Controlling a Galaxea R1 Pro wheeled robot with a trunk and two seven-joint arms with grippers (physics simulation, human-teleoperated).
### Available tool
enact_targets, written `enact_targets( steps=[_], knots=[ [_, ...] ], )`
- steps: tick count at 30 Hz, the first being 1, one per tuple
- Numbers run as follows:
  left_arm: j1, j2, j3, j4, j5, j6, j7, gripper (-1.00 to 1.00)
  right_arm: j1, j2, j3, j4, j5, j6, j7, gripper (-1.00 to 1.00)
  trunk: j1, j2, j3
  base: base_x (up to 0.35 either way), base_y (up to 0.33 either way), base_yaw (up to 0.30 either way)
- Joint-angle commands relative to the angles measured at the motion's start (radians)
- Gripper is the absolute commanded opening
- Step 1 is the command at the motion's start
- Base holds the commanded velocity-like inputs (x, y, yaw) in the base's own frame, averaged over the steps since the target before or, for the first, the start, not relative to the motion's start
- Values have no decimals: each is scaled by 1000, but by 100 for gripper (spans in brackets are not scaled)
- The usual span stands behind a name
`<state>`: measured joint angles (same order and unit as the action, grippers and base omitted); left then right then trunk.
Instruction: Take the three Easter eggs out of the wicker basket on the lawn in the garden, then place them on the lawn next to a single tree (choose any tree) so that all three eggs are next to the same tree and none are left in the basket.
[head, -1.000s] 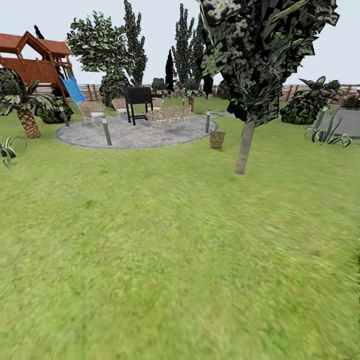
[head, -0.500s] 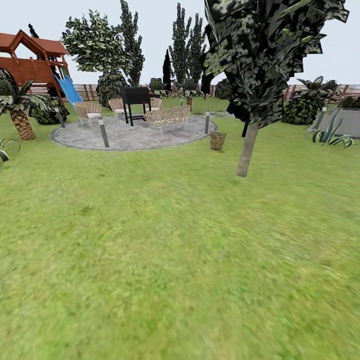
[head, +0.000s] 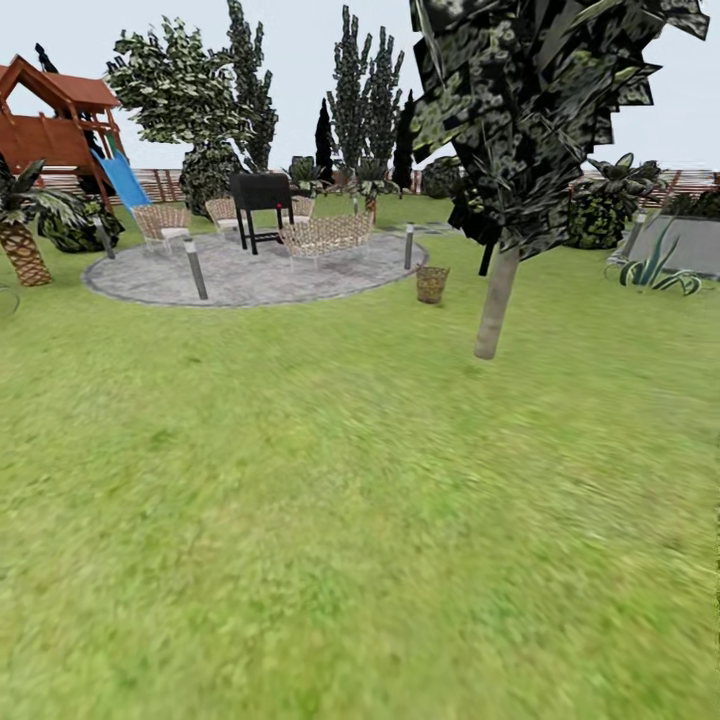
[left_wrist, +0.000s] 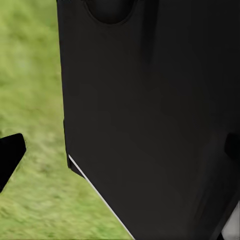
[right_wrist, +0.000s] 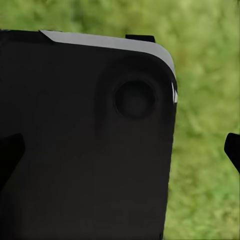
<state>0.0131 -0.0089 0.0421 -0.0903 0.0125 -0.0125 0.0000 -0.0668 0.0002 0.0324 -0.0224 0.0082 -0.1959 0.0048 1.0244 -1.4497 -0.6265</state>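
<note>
— Any lettering, label, brand or number legible anywhere?

— None. The small round brown open-weave wicker basket (head: 432, 284) on the mottled green lawn (head: 330, 520) carries no marking that can be read, and the black grill on legs (head: 260, 196) on the round grey paved patio (head: 250, 275) is plain.

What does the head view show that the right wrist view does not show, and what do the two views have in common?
The head view shows the small brown wicker basket beside the grey round paved patio, the tree with a pale grey trunk, and the wooden playhouse with a blue slide. The right wrist view shows a large black robot body panel and dark tips of the fingers at its edges. Both views show the mottled green lawn.
</note>
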Motion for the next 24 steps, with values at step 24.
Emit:
enact_targets(
  steps=[24],
  knots=[
    [1, 0, 4, -2, 1, -1, 0, 100, -1, 0, 3, 2, 0, -3, 1, 100, 1, 0, 4, 314, 159, -137]
  ],
)
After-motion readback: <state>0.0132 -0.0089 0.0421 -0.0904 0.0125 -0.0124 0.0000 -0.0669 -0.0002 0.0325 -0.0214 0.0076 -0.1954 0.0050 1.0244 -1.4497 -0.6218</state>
